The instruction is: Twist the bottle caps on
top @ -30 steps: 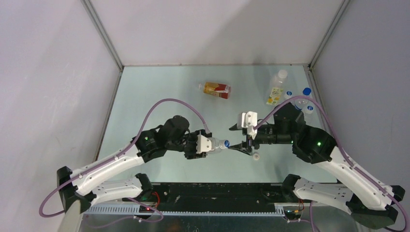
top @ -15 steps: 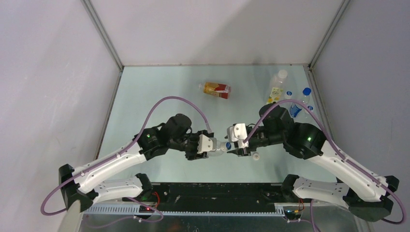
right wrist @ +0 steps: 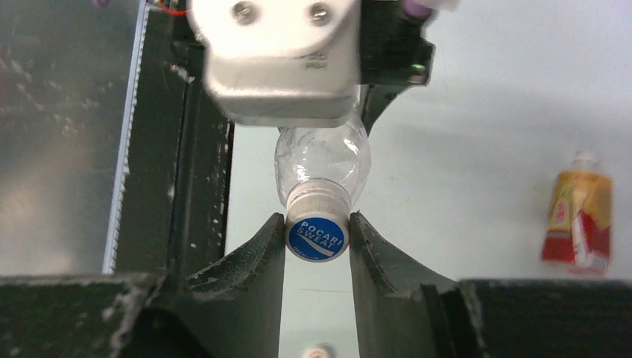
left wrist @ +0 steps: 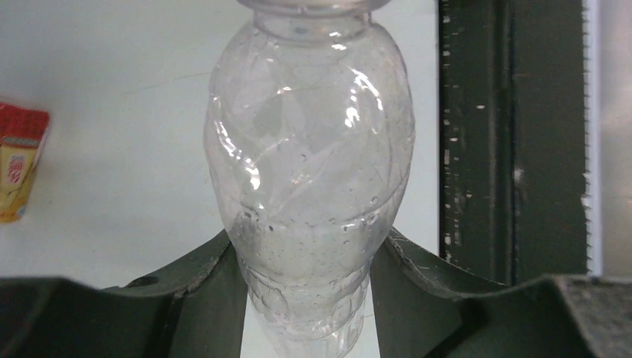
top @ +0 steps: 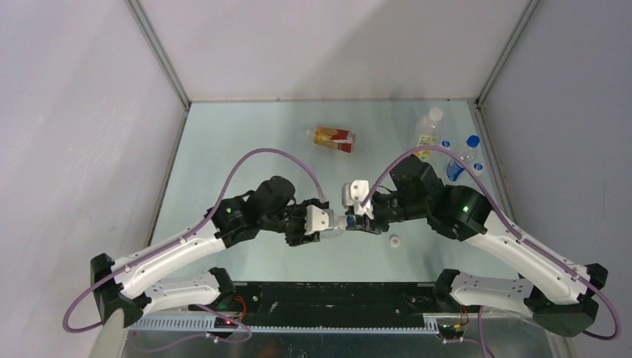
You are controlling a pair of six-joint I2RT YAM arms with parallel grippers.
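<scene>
My left gripper (top: 328, 224) is shut on the body of a clear unlabelled bottle (left wrist: 309, 171) and holds it on its side, neck pointing right. A blue cap (right wrist: 317, 237) printed "Pocari Sweat" sits on that neck. My right gripper (right wrist: 317, 224) faces the left one, and its two fingertips press on either side of this cap. A white cap (top: 394, 240) lies loose on the table just right of the grippers. A bottle with a yellow-and-red label (top: 334, 138) lies on its side at the back centre.
A clear yellow-labelled bottle (top: 427, 130) and a blue-labelled bottle (top: 456, 170) stand at the back right, partly hidden by the right arm. The black base rail (top: 335, 294) runs along the near edge. Grey walls close in both sides.
My right arm has moved down a little at the bottle's neck. Its jaws have narrowed onto the blue cap. The left arm and the bottle have stayed in place.
</scene>
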